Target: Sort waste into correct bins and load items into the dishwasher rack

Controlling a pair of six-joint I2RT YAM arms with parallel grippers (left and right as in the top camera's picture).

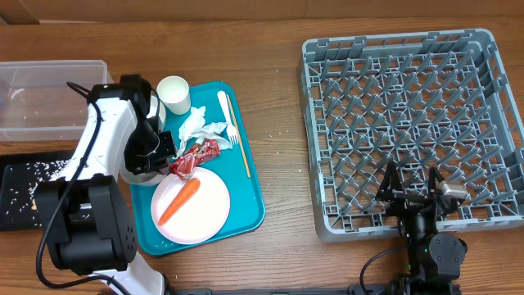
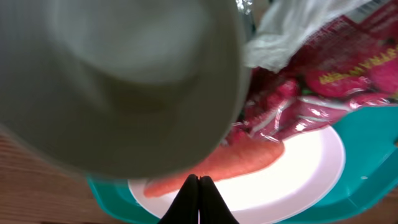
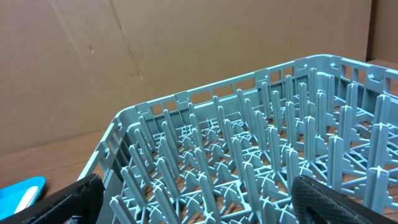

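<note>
Overhead: teal tray [image 1: 254, 205], left of centre, holds cup [image 1: 173, 92], napkins [image 1: 199, 127], fork [image 1: 230, 123], wrapper [image 1: 195, 157], plate [image 1: 209, 206] with carrot [image 1: 178, 201]; black tray [image 1: 10, 215], far left, holds scraps [image 1: 45, 170]; rack [image 1: 393, 43] at right; left wrist: left gripper [image 2: 198, 199] jaws together, bottom centre, below blurred bowl [image 2: 118, 81]; right wrist: right gripper [image 3: 199, 205] jaws wide apart over rack.

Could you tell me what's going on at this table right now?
The left gripper is shut right at the rim of a white bowl at the teal tray, beside the red wrapper and the plate holding the carrot. Whether it grips the bowl is unclear. The right gripper hangs open over the near edge of the dishwasher rack, which holds nothing.
</note>
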